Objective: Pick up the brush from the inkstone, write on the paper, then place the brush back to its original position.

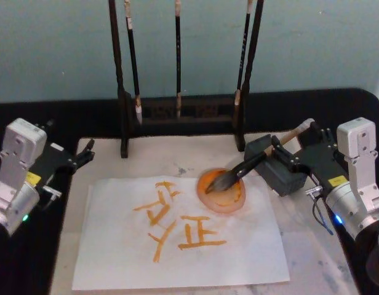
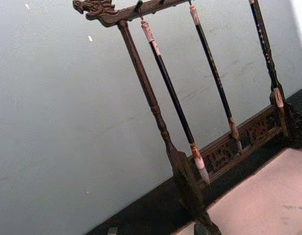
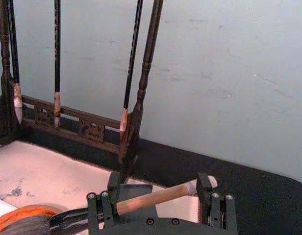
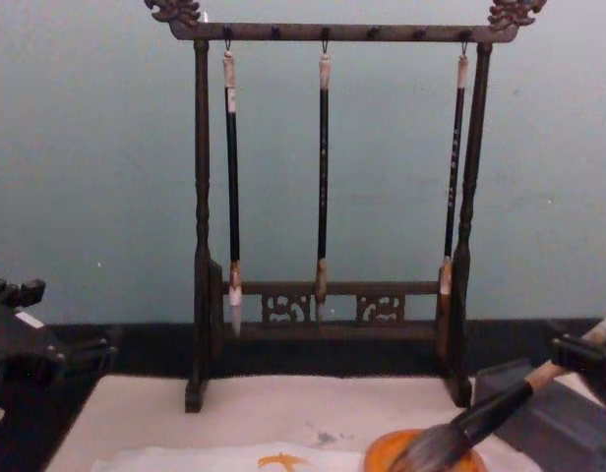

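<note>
Resting with its bristles in the orange ink dish [image 1: 221, 190] and its handle across the dark inkstone block [image 1: 277, 166], the brush [image 1: 248, 167] lies back beside the paper [image 1: 177, 236], which already carries orange characters. The right end effector [image 1: 298, 142] sits at the handle's upper end, its fingers [image 3: 98, 208] spread along the wood rather than pinching it. Judging from this, a crooked withdrawal could snag the handle and roll the brush off the block, dragging wet bristles across the paper. The left end effector [image 1: 85, 153] is parked well left of the dish; it is spread.
</note>
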Robot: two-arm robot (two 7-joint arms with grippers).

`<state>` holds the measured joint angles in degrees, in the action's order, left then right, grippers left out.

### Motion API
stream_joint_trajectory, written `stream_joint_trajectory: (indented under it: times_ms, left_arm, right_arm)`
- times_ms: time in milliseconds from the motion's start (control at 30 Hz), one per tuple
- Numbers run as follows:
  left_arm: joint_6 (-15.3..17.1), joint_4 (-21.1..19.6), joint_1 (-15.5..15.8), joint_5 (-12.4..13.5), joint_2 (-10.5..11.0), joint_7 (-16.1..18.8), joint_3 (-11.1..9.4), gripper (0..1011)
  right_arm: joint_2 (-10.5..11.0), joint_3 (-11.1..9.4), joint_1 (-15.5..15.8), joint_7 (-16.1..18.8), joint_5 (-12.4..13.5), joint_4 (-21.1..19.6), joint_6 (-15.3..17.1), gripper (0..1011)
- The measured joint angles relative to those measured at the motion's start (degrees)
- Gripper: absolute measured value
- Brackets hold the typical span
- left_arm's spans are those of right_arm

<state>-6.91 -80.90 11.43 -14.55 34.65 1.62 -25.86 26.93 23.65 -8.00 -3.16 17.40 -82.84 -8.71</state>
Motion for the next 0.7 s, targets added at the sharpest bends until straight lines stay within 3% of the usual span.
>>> stream_joint_trajectory:
  times_ms: [700]
  left_arm:
    - [0.0, 0.0, 0.0, 0.0, 0.0, 0.0, 0.0, 1010]
  right_arm:
    - [0.0, 0.0, 0.0, 0.0, 0.0, 0.0, 0.0, 1000]
